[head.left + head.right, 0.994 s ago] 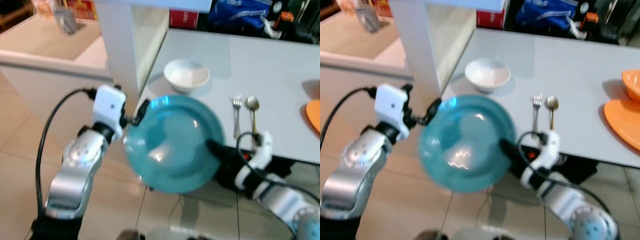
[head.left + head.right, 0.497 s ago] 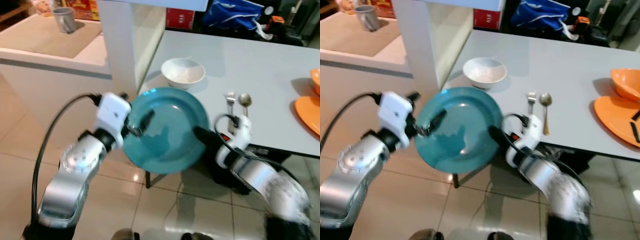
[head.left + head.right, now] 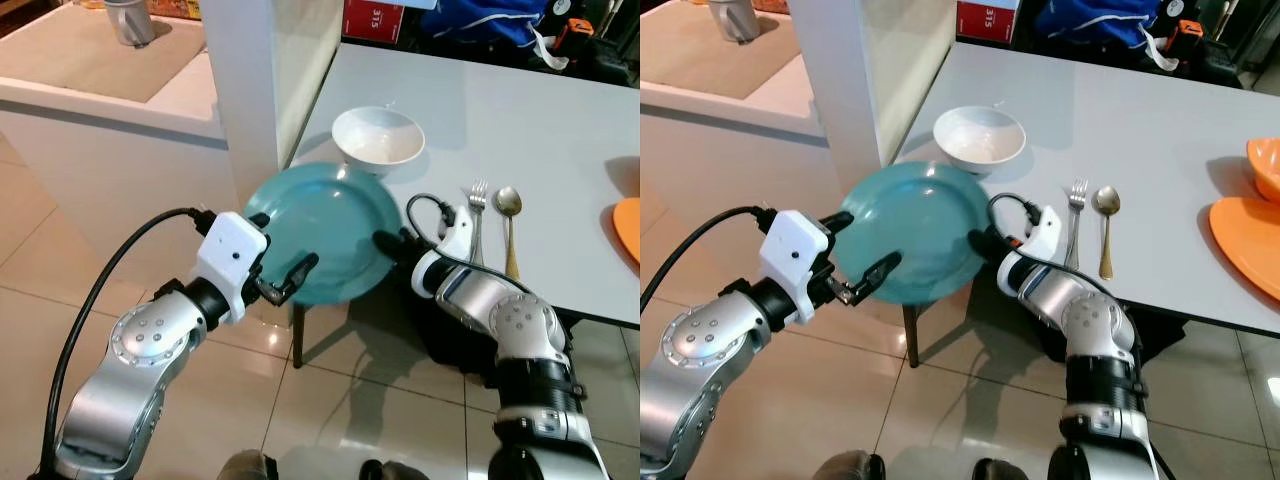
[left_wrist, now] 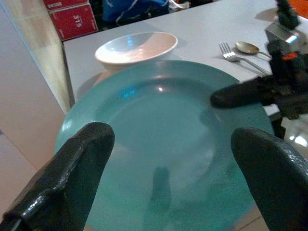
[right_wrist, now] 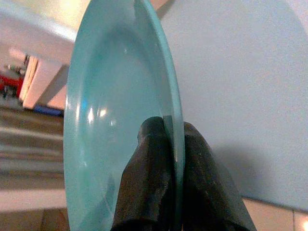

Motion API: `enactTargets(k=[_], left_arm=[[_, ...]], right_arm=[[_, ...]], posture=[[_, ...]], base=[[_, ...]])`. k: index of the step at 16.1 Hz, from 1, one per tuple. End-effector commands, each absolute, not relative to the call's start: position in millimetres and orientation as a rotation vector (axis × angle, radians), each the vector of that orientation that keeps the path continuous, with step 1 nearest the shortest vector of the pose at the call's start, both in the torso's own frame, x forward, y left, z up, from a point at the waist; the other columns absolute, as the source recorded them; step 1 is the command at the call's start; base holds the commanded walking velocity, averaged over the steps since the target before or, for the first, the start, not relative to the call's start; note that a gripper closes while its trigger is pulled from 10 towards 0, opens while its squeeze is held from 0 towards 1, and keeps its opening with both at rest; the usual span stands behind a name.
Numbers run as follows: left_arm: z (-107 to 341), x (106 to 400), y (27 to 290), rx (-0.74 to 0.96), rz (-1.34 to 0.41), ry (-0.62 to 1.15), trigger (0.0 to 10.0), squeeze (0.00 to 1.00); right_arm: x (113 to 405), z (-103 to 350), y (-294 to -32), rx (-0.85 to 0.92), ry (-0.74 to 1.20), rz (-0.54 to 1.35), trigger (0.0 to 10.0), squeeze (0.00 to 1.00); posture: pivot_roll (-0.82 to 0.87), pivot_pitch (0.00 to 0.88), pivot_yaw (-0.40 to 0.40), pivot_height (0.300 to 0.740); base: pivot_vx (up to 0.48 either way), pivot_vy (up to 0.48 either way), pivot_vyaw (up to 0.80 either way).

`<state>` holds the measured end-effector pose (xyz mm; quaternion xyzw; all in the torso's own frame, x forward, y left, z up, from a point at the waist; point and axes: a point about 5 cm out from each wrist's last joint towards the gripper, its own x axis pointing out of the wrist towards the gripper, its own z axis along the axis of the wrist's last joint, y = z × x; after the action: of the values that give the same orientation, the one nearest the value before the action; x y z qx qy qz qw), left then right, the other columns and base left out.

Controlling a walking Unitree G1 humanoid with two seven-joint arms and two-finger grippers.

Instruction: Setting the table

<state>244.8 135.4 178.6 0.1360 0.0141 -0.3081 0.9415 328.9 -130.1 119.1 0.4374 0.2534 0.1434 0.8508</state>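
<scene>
The right claw (image 3: 388, 243) grips the teal plate (image 3: 320, 232) by its rim over the tabletop's (image 3: 560, 150) near left corner, the left claw (image 3: 290, 280) standing open beside it; placement is judged next, requiring lowering left of the fork (image 3: 476, 215).

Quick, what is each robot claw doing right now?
Left claw: open, beside the teal plate, holding nothing.
Right claw: shut on the teal plate's rim.

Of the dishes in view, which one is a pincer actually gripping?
The teal plate: the right pincer clamps its rim, while the white bowl and the orange dish sit untouched on the table.
</scene>
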Motion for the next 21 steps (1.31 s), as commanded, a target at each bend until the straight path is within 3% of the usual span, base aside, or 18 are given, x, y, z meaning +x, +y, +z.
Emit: enactTargets(k=[1,7,15,20,21], left_arm=[[180.5,241.4,131.2,0.277,-0.662,0.027,10.0,0.00],[182.1,240.8,130.2,0.277,-0.675,0.034,10.0,0.00],[182.5,237.5,127.9,0.280,-0.687,0.042,10.0,0.00],[180.1,250.2,113.5,0.273,-0.704,0.053,10.0,0.00],[180.1,253.8,109.6,0.271,-0.706,0.054,10.0,0.00]], right_arm=[[332.4,112.9,-140.9,0.920,0.541,0.228,10.0,0.00],[354.4,111.3,-171.6,1.022,0.467,0.055,10.0,0.00],[372.9,106.1,-172.2,1.116,0.430,-0.075,10.0,0.00],[375.0,107.6,-188.1,1.128,0.397,-0.146,10.0,0.00],[375.2,107.7,-189.2,1.125,0.397,-0.150,10.0,0.76]], posture=[[0.18,0.106,-0.045,0.740],[0.18,0.119,-0.041,0.740],[0.19,0.134,-0.038,0.740],[0.19,0.136,-0.036,0.740],[0.19,0.136,-0.036,0.740]], base=[[0.000,0.000,0.00],[0.000,0.000,0.00],[0.000,0.000,0.00],[0.000,0.000,0.00],[0.000,0.000,0.00]])
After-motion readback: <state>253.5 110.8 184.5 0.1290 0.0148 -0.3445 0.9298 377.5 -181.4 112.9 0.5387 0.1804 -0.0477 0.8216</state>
